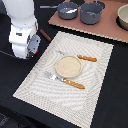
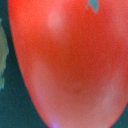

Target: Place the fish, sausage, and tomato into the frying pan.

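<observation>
judging progress from these two views, i put the task near its start, or at most at the first pickup. in the exterior view the frying pan [image 1: 67, 10] sits at the top of the frame on the brown board [image 1: 107, 29], left of the deeper grey pot [image 1: 91, 13]; its inside looks dark and i can make out no food in it, though the picture is too soft to be sure. the sausage [image 1: 45, 35] lies on the dark table at the upper left, just beside the arm's white body and apart from the pan, so it is not yet placed.

the wrist view is almost wholly filled by the tomato [image 2: 70, 65], glossy red-orange and very close to the camera, with a pale sliver at the frame's left edge that i cannot identify. i read this as the arm being down over the tomato at the upper left of the exterior view, where the arm hides it. the gripper's fingers show in neither picture, so i cannot tell whether they are spread or closed on the tomato.

i cannot find the fish in either view. the striped placemat [image 1: 65, 75] with the tan plate [image 1: 68, 66], fork [image 1: 64, 80] and knife [image 1: 79, 56] fills the middle.
</observation>
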